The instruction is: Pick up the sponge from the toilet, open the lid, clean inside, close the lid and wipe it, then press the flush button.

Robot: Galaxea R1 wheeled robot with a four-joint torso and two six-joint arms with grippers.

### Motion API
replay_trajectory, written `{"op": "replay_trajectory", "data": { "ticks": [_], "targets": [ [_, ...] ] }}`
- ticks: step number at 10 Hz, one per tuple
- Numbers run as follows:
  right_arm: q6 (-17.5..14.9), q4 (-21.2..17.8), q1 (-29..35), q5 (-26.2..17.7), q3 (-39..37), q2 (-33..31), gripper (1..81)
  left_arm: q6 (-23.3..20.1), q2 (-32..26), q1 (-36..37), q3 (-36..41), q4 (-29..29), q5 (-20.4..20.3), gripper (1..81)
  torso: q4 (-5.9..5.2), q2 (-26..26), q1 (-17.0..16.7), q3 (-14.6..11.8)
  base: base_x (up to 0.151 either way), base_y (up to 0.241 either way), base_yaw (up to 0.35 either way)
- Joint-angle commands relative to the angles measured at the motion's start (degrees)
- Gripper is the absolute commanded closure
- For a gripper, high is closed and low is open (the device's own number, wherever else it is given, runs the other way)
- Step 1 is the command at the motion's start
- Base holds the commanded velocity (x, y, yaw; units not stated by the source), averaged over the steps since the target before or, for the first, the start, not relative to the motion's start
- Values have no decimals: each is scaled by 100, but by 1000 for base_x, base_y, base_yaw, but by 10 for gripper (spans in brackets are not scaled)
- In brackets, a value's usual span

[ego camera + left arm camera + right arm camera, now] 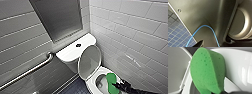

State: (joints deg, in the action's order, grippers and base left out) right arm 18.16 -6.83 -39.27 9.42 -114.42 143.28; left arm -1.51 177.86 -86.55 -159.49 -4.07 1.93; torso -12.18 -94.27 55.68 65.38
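The white toilet (93,83) stands in the corner with its lid (89,62) raised, the grey underside facing me and leaning toward the tank. My right gripper (116,86) comes in from the lower right, shut on the bright green sponge (110,80). It holds the sponge over the right side of the open bowl, by the rim. In the right wrist view the sponge (208,70) looms large in front of the white bowl wall (238,65). The dark round flush button (78,45) sits at the centre of the tank top (72,51).
White tiled walls close in on the right and behind the toilet. A steel grab bar (27,71) runs along the left wall under a steel panel (60,17). The left wrist view has a metal surface (205,13), a blue cable (211,30) and blue floor tiles (175,32).
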Motion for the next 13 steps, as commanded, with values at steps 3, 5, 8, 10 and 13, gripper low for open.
{"op": "replay_trajectory", "data": {
  "ticks": [3,5,8,10,13],
  "targets": [
    [100,-143,239,287,825,-859,811,-42,22,-156,-21,29,502,10,0,0,0,0,0,0,0],
    [100,-161,-42,551,1037,-1140,811,-42,31,-156,-21,29,493,10,0,0,0,0,0,0,0],
    [108,-178,-631,1008,1054,-1351,811,-42,66,-156,-21,20,493,10,0,0,0,0,0,0,0],
    [108,-258,-965,1377,1116,-1474,811,-42,110,-156,-21,3,493,10,0,0,0,0,0,0,0],
    [108,-284,-1430,1878,1563,-1843,811,-60,136,-156,-21,-15,485,10,-2,0,0,0,0,0,0]
  ]
}}
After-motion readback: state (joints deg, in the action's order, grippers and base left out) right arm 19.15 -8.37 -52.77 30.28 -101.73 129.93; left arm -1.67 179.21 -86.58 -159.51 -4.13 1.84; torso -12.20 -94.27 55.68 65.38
